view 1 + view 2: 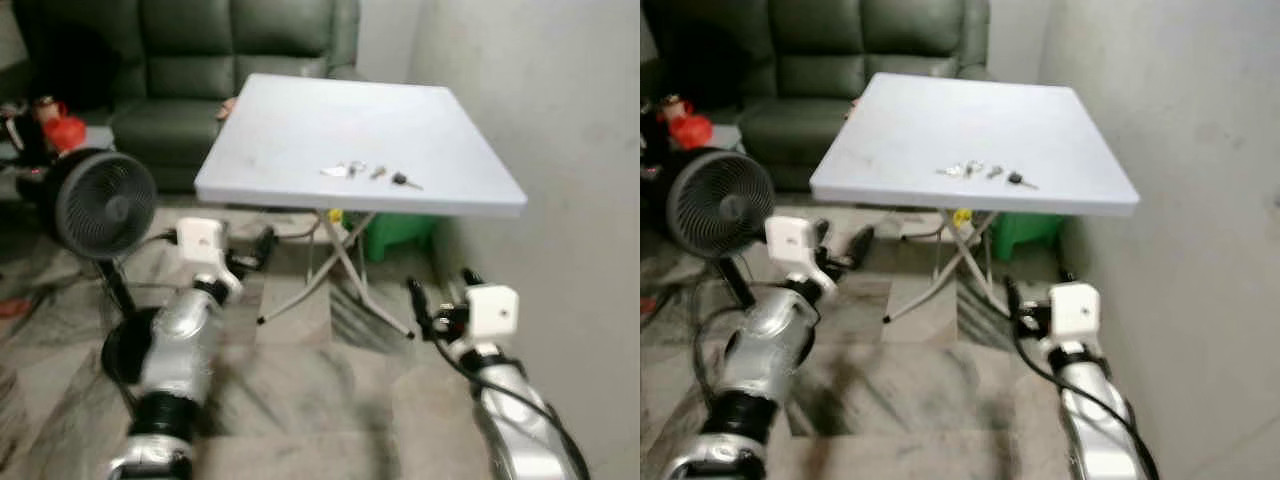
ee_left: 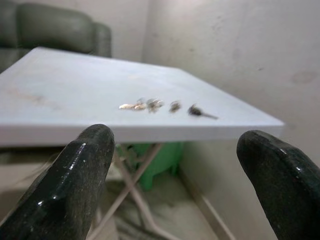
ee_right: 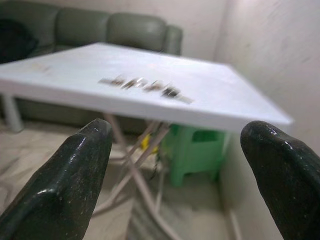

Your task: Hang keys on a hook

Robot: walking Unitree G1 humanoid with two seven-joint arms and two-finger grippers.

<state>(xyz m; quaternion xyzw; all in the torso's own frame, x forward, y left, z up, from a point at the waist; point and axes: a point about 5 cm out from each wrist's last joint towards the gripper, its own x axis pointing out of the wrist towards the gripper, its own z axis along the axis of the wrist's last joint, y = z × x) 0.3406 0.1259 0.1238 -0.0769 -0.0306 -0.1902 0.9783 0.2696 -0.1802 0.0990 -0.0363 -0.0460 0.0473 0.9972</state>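
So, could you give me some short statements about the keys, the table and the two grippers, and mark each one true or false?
1. The keys lie on the white table, near its front edge. True.
2. The left gripper is shut on the keys. False: its fingers stand wide apart and hold nothing; the keys are on the table.
3. A green stool stands under the table, close to the wall. True.
4. The right gripper is open and higher than the tabletop. True.
5. A black fan stands on the table beside the keys. False: it stands on the floor, to the left of the table.
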